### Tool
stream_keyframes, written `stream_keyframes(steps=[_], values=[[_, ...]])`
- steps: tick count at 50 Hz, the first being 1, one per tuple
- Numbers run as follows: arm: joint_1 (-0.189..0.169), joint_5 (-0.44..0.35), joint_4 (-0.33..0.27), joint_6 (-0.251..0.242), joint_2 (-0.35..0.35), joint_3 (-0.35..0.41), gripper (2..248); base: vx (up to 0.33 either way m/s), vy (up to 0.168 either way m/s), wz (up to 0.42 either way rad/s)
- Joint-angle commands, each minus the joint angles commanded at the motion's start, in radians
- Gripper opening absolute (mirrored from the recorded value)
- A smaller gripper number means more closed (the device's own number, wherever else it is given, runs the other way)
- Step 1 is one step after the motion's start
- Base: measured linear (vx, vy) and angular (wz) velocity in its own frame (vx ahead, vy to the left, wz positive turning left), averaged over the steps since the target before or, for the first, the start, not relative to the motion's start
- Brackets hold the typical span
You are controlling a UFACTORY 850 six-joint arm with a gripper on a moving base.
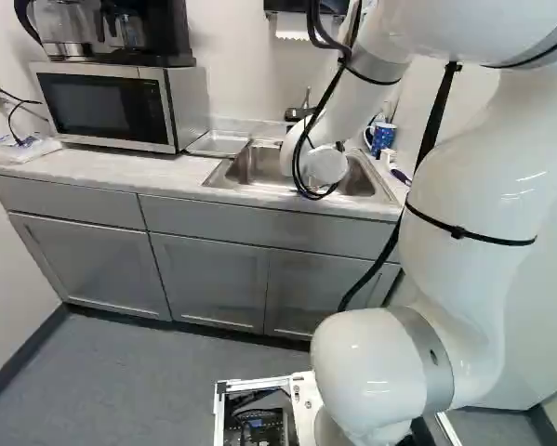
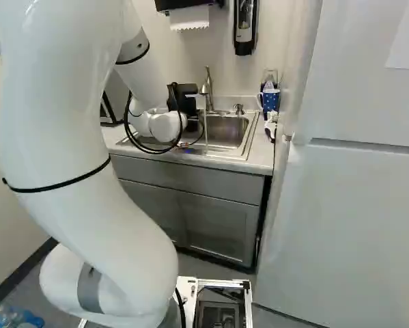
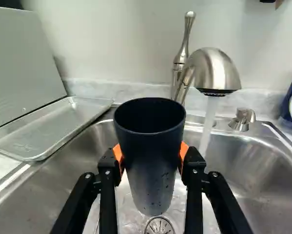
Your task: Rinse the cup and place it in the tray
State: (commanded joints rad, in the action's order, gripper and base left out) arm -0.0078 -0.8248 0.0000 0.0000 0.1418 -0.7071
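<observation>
I have the dark, tapered plastic cup (image 3: 150,151) upright over the sink (image 3: 262,170), pinched in the gripper (image 3: 150,158), beside the water stream (image 3: 208,126). Rinsing looks underway; the shallow silver metal tray (image 3: 48,127) still awaits it.

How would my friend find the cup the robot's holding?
Find the steel sink near the microwave. Over it, the black gripper holds a tall, plain, dark cup, open end up, beside the running water. Unlike the blue mug with white dots on the counter, it shows no handle.
</observation>
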Motion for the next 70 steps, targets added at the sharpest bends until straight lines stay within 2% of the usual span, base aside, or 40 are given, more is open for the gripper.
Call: stream_keyframes(steps=[31,70], values=[[-0.091,0.000,0.000,0.000,0.021,-0.023,124,0.000,0.000,0.000],[-0.091,0.000,0.000,0.000,0.021,-0.023,124,0.000,0.000,0.000]])
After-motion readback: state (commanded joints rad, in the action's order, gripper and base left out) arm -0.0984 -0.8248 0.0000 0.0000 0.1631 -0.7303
